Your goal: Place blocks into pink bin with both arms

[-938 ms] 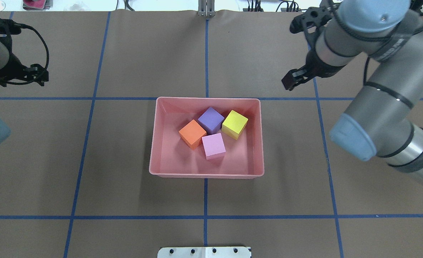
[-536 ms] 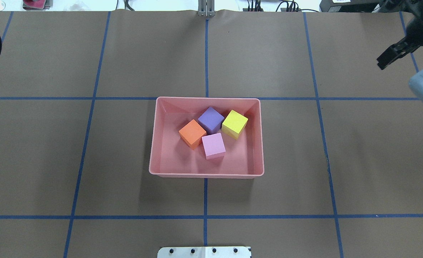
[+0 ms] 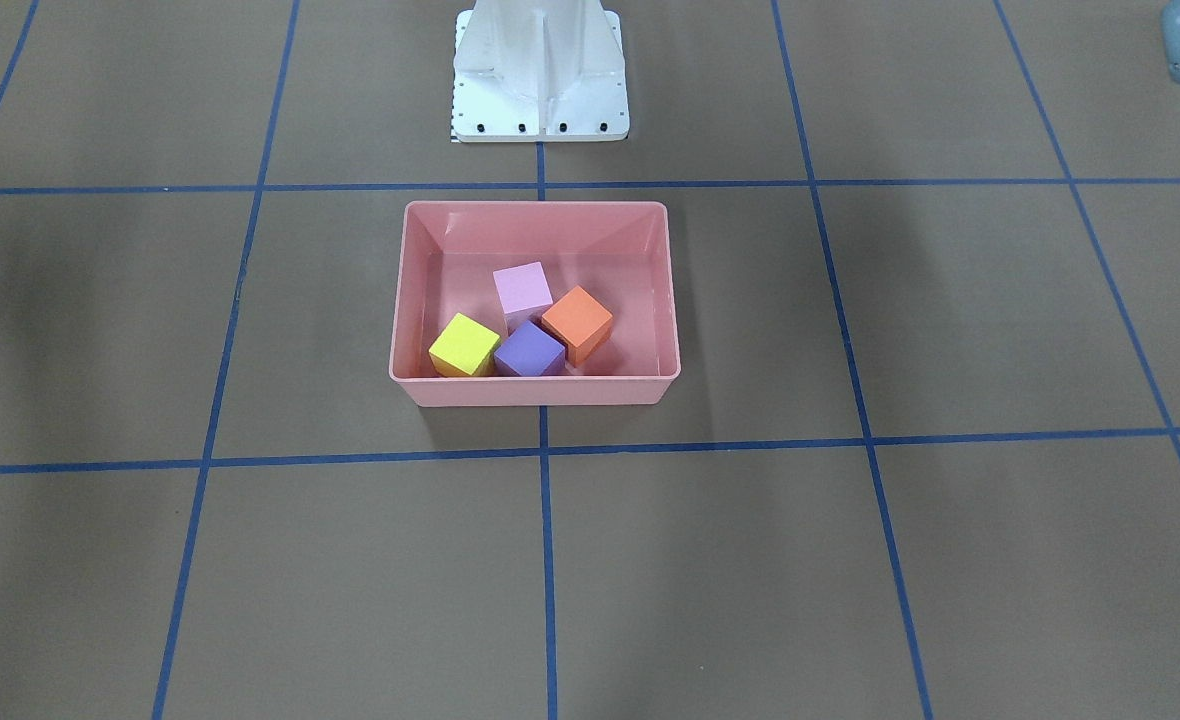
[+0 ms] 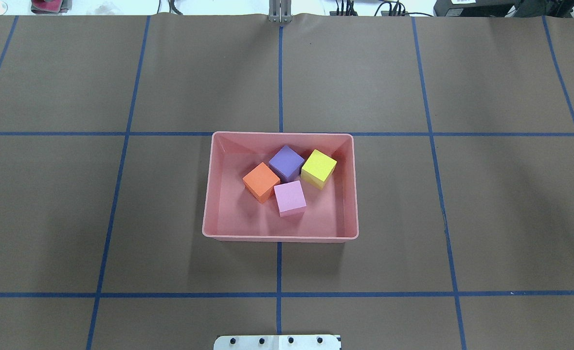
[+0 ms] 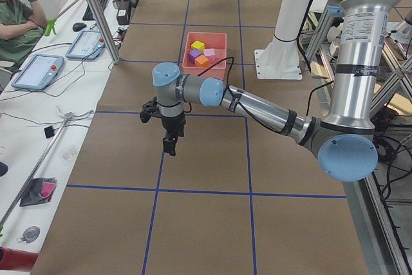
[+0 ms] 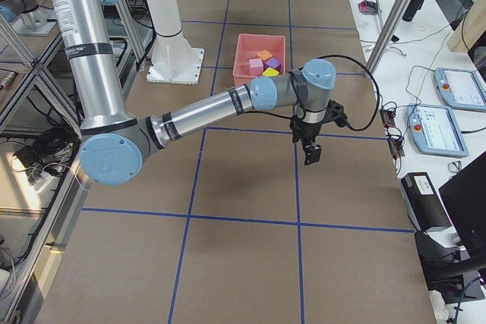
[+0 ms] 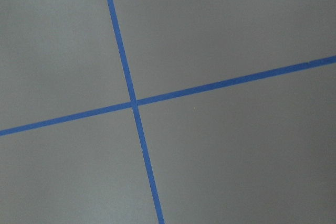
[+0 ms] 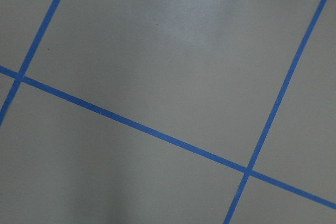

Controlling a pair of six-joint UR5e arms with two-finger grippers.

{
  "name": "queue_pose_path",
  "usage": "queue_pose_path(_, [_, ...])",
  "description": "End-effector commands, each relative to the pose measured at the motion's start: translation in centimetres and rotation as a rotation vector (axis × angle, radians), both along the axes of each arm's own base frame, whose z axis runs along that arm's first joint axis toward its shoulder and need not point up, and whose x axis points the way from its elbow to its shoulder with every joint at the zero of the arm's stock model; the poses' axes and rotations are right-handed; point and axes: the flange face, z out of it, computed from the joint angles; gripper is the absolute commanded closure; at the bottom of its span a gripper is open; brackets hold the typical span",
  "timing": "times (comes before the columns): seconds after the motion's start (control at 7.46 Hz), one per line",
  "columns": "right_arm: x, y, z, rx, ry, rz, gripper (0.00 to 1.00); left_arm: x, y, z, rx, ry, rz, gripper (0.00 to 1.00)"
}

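Note:
The pink bin (image 4: 209, 194) stands at the table's middle. In it lie the orange block (image 4: 261, 181), the purple block (image 4: 286, 163), the yellow block (image 4: 319, 167) and the lilac block (image 4: 290, 197), close together. They also show in the front view, with the bin (image 3: 535, 392) there. My left gripper (image 5: 169, 143) hangs over bare table far to the bin's left. My right gripper (image 6: 311, 154) hangs over bare table far to its right. Both show only in the side views, and both are open.
The white base pedestal (image 3: 540, 80) stands on my side of the bin. Blue tape lines (image 4: 279, 73) grid the brown table. Both wrist views show only table and tape. An operator (image 5: 16, 11) sits at a side bench with tablets (image 5: 38, 72).
Both arms have swung outward, away from the bin, and left the overhead view. The four blocks and the bin have not moved.

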Motion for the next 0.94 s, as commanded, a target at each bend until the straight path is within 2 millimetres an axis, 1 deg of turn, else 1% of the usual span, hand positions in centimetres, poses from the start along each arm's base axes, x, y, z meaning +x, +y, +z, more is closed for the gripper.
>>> queue_pose_path(0.0, [1.0, 2.4, 3.8, -0.021, -0.024, 0.010, 0.00, -1.9, 1.9, 2.4, -0.040, 0.014, -0.028, 0.00])
queue_pose_path(0.13, [1.4, 3.0, 4.4, -0.011, -0.026, 0.015, 0.00, -3.9, 1.9, 3.6, -0.064, 0.011, -0.066, 0.00])
queue_pose_path(0.27, [1.5, 3.1, 4.9, -0.019, -0.017, 0.017, 0.00, -5.7, 2.1, 4.6, -0.046, 0.012, -0.044, 0.00])
queue_pose_path(0.4, [1.9, 2.6, 5.6, -0.062, -0.015, 0.059, 0.00, -7.8, 3.3, 8.0, -0.086, 0.011, -0.047, 0.00])
queue_pose_path(0.54, [2.7, 2.9, 7.9, -0.143, -0.012, 0.114, 0.00, -8.4, 4.1, 10.9, -0.115, 0.026, -0.025, 0.00])
queue_pose_path(0.67, [3.0, 2.9, 8.9, -0.163, -0.008, 0.122, 0.00, -9.5, 5.3, 15.1, -0.114, 0.030, -0.007, 0.00])
queue_pose_path(0.8, [3.0, 2.9, 9.9, -0.187, -0.007, 0.124, 0.00, -9.5, 5.6, 19.2, -0.083, 0.029, -0.012, 0.00])
